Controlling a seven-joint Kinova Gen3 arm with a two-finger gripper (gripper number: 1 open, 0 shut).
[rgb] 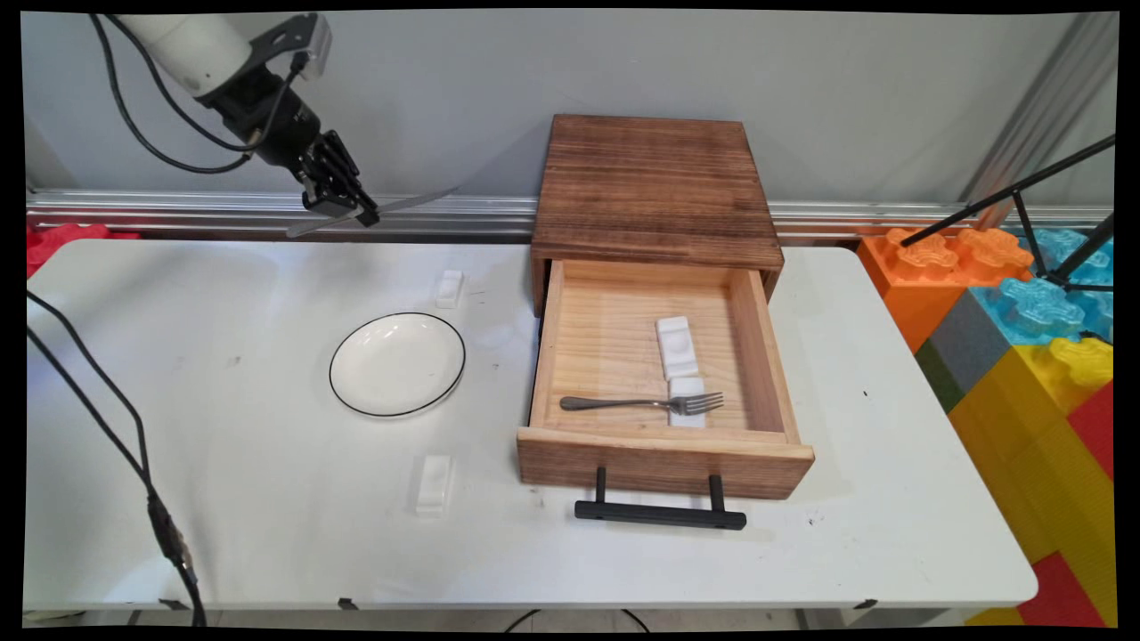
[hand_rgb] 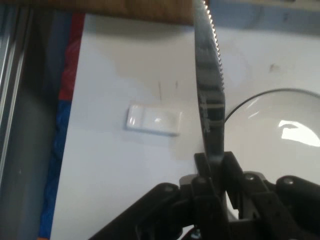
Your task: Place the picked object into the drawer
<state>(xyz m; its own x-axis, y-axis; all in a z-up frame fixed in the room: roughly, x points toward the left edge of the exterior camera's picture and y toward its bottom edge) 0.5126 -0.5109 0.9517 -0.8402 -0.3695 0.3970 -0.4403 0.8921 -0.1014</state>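
hand (rgb: pixel 343 200) gripping knife (rgb: pixel 405 206), high above plate (rgb: pixel 397 363)

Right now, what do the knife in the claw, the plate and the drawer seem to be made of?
Knife: looks like metal, a grey blade with a glossy sheen and a toothed edge. Plate: probably glazed ceramic, shiny white with a thin dark rim. Drawer: wood, pale and unpainted with visible grain; its handle looks like black metal.

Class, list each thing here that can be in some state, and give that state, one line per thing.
Gripper: shut on the knife, raised above the table.
Knife: held, blade roughly level.
Drawer: pulled open.
Fork: lying in the drawer, prongs on a white rest.
Plate: empty, upright on the table.
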